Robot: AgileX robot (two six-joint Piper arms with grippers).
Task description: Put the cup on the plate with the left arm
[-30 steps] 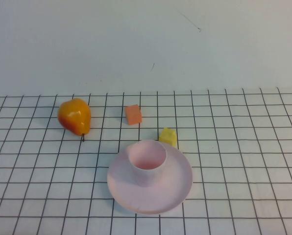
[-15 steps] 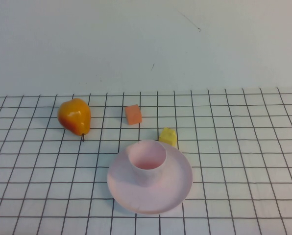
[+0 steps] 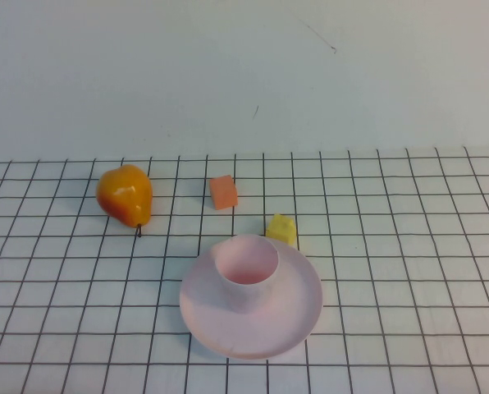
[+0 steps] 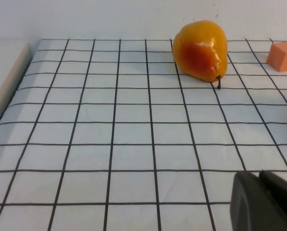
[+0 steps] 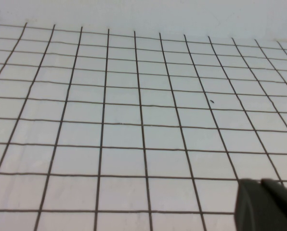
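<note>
The pale pink cup (image 3: 249,273) stands upright on the round pale pink plate (image 3: 294,316) near the front middle of the table in the high view. Neither arm shows in the high view. My left gripper (image 4: 259,174) shows only in the left wrist view, fingers together and empty, raised over bare grid cloth, well short of the pear. My right gripper (image 5: 260,182) shows only in the right wrist view, fingers together and empty, over bare grid cloth. The cup is out of both wrist views, and the plate's edge just shows at the right edge of the left one.
An orange-yellow pear (image 3: 125,195) lies at the back left and also shows in the left wrist view (image 4: 201,50). An orange cube (image 3: 223,191) sits behind the plate and shows in the left wrist view (image 4: 282,56). A yellow block (image 3: 282,229) touches the plate's far rim.
</note>
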